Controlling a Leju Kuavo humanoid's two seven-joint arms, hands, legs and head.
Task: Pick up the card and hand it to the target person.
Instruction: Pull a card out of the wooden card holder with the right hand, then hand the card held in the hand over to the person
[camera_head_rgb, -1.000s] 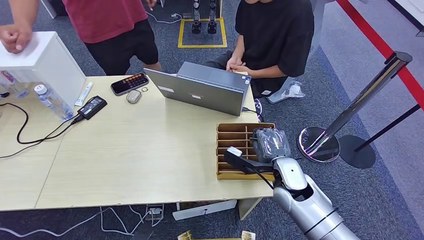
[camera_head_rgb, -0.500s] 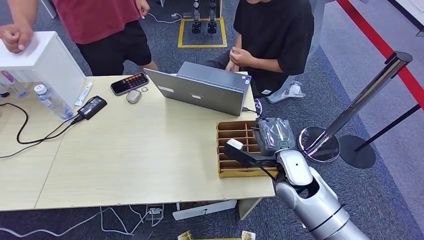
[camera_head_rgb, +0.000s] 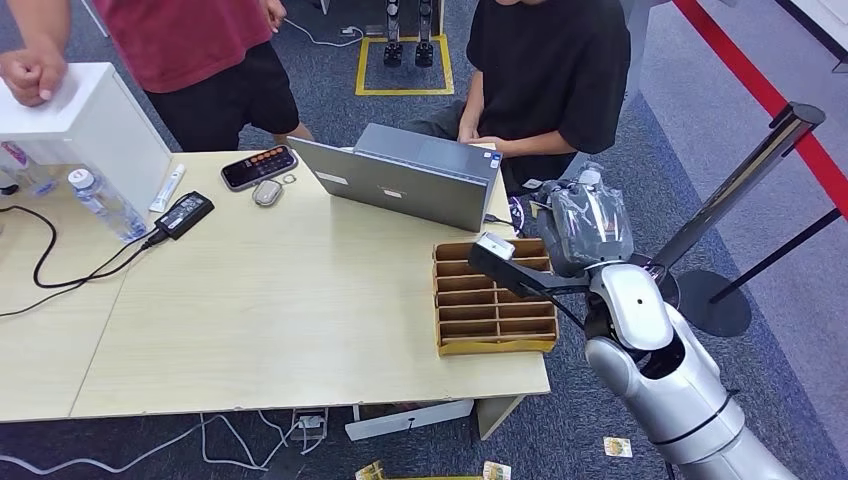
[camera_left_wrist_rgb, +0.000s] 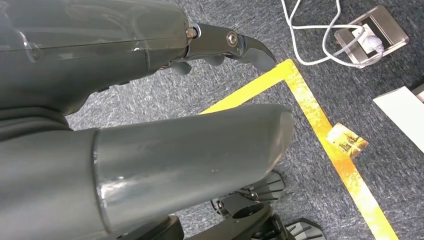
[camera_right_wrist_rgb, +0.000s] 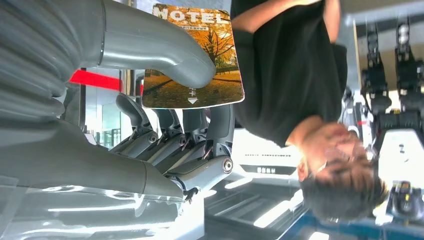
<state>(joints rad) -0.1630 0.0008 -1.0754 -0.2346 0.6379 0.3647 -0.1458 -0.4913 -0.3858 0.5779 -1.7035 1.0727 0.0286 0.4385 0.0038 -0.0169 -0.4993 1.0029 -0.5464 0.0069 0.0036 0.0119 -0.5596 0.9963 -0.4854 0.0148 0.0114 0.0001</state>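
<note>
My right hand (camera_head_rgb: 585, 225) is raised off the table, beyond the far right corner of the wooden slotted box (camera_head_rgb: 495, 300) and close to the seated person in black (camera_head_rgb: 550, 70). In the right wrist view, the thumb (camera_right_wrist_rgb: 165, 50) presses a hotel card (camera_right_wrist_rgb: 195, 60) with an orange autumn picture against the fingers (camera_right_wrist_rgb: 200, 130), and the person in black sits just behind the card. My left hand (camera_left_wrist_rgb: 150, 125) hangs over the grey carpet with its fingers apart and nothing in it.
An open grey laptop (camera_head_rgb: 400, 180) stands in front of the seated person. A person in a red shirt (camera_head_rgb: 200, 40) stands at the far left of the table (camera_head_rgb: 280, 320). A chrome stanchion (camera_head_rgb: 740, 190) leans at my right. Loose cards (camera_head_rgb: 617, 446) lie on the floor.
My right hand has lifted out of the wooden box and moved up and away toward the seated person in black.
</note>
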